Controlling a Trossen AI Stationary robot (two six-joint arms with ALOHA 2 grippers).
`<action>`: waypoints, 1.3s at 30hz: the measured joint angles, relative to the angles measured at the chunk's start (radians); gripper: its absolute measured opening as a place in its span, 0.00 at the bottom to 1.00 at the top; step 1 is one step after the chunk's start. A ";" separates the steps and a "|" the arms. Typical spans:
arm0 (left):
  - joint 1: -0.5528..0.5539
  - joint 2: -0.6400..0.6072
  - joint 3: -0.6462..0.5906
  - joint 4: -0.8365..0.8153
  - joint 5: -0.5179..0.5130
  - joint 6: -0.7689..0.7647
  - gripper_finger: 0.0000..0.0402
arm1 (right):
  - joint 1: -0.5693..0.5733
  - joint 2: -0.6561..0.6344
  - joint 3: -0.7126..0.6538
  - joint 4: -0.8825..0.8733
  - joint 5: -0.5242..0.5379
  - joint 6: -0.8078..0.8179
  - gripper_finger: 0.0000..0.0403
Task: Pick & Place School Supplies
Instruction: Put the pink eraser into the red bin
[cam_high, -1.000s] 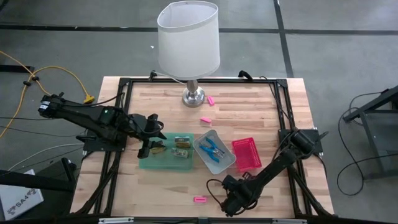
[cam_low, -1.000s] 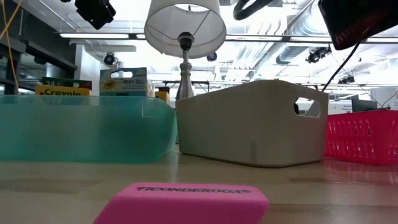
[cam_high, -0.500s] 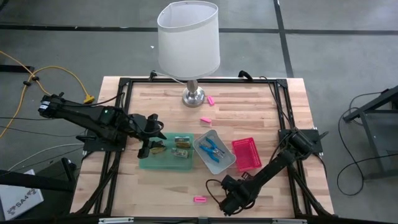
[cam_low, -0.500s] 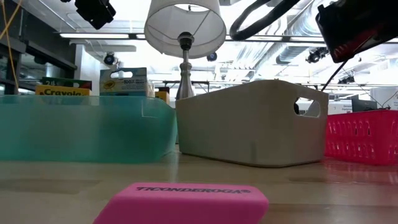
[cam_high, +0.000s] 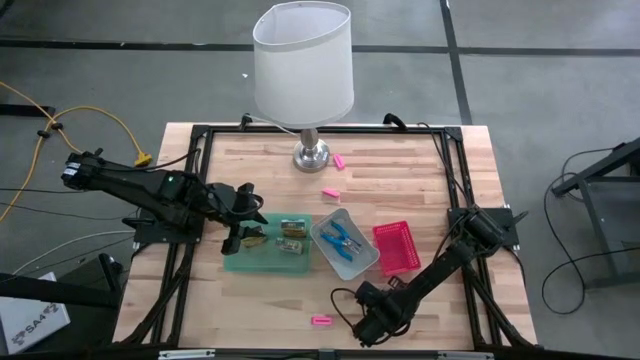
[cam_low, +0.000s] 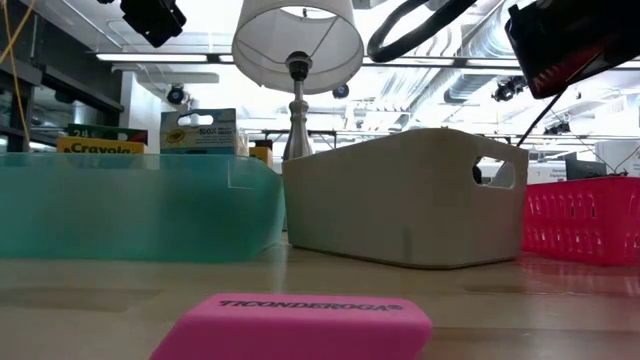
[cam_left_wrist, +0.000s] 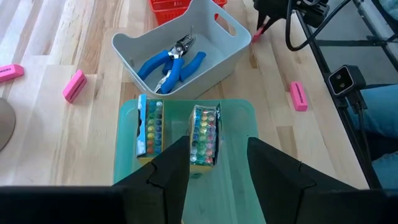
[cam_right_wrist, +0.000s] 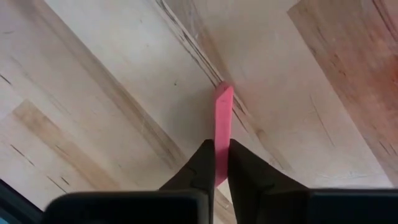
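Clock ref: high view, 12 = lamp (cam_high: 303, 60) side of table (cam_high: 400, 180)

**R arm.** right gripper (cam_high: 366, 324) is at approx. 6 o'clock, near the front edge. In the right wrist view its jaws are clenched on a pink eraser (cam_right_wrist: 222, 118), which is pinched across its thin dimension and seen edge-on, most of its length sticking out past the fingertips (cam_right_wrist: 203, 163). A second eraser (cam_high: 320, 320) lies flat on the wood just beside the gripper at its 9 o'clock. Two more (cam_high: 340, 161) (cam_high: 330, 193) lie at 12 to 1 o'clock of the trays.

**L arm.** left gripper (cam_left_wrist: 217, 165) hangs over the green tray (cam_left_wrist: 239, 121) at 9 o'clock of table centre, jaws part open. Three crayon packs (cam_left_wrist: 149, 127) (cam_left_wrist: 205, 137) lie in that tray. Blue pliers (cam_left_wrist: 171, 62) sit in the grey tray (cam_left_wrist: 233, 28).

**Handling, est.**
- Eraser: light, rubbery, slightly compliant, high friction, so slip is unlikely. Not fragile. The end-on pinch leaves a long overhang, so it may pivot if knocked. A grip nearer mid-length, across the narrow faces, is preferable.
- Crayon packs: light, thin card, crushable. Take across the short width at moderate force.
- Pliers: heaviest item, rigid, handles may swing apart. Take at the pivot or across both handles.

**Dest.** Probably the pink tray (cam_high: 396, 247), at 3 o'clock of the grey tray. This cannot be confirmed
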 joint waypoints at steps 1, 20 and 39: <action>0.000 0.000 0.000 0.000 0.000 0.000 0.39 | 0.000 0.000 0.000 0.000 -0.002 0.000 0.04; 0.000 0.000 0.000 0.000 0.000 -0.002 0.39 | -0.015 -0.027 0.000 -0.009 -0.047 -0.038 0.02; 0.000 0.000 0.001 -0.001 0.000 0.002 0.39 | -0.075 -0.276 0.000 -0.418 0.146 0.062 0.02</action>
